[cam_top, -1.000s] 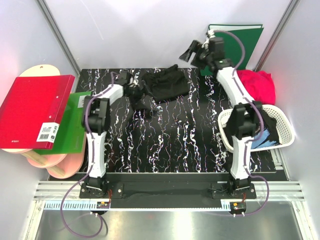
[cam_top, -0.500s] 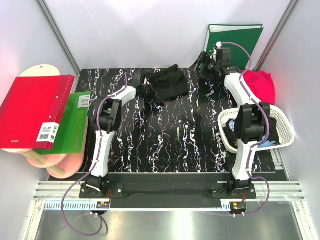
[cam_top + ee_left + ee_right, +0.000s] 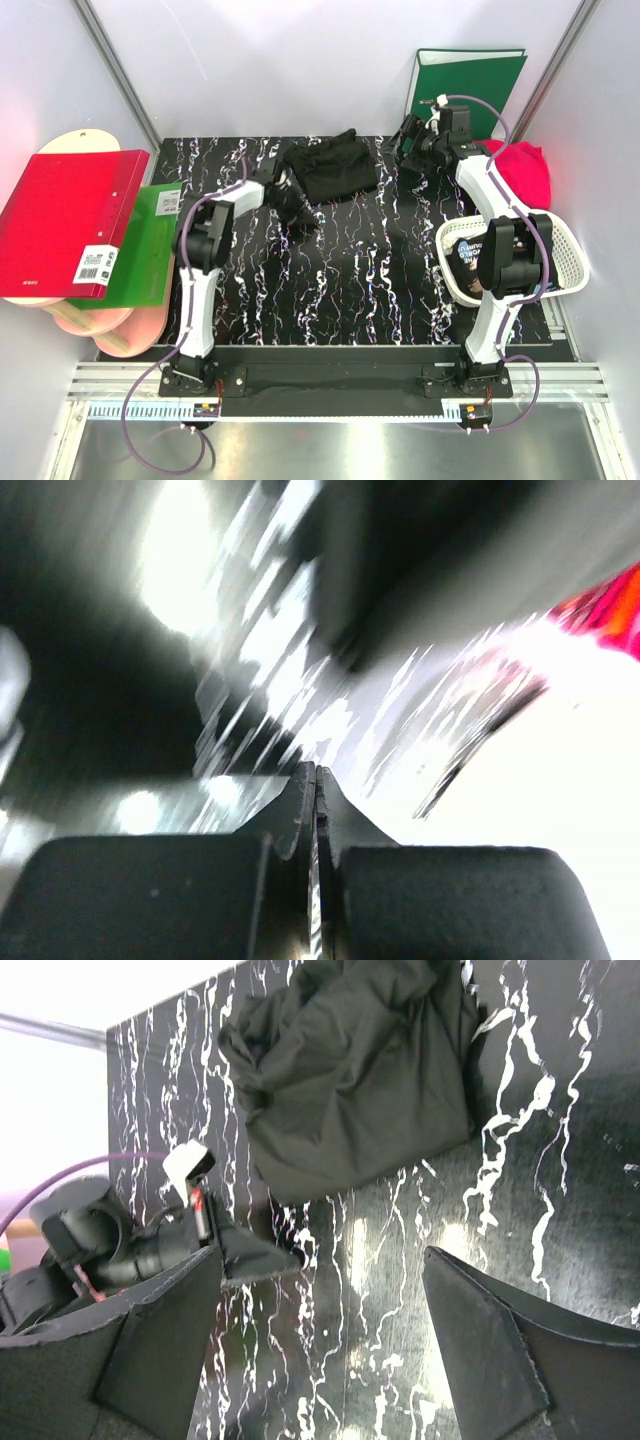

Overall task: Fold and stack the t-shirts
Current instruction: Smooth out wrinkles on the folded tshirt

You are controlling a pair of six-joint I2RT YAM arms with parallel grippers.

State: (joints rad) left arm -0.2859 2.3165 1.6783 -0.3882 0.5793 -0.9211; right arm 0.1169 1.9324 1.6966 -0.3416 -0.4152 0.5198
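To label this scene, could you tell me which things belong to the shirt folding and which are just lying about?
Job: black t-shirt; crimson-pink t-shirt; printed t-shirt in white basket.
Lying about: white basket; red binder; upright green binder; flat green binder; wooden boards.

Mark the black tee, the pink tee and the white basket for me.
black t-shirt (image 3: 335,170): top view, middle of the crumpled heap.
pink t-shirt (image 3: 525,172): top view, middle of the bundle at far right.
white basket (image 3: 450,270): top view, left lattice wall.
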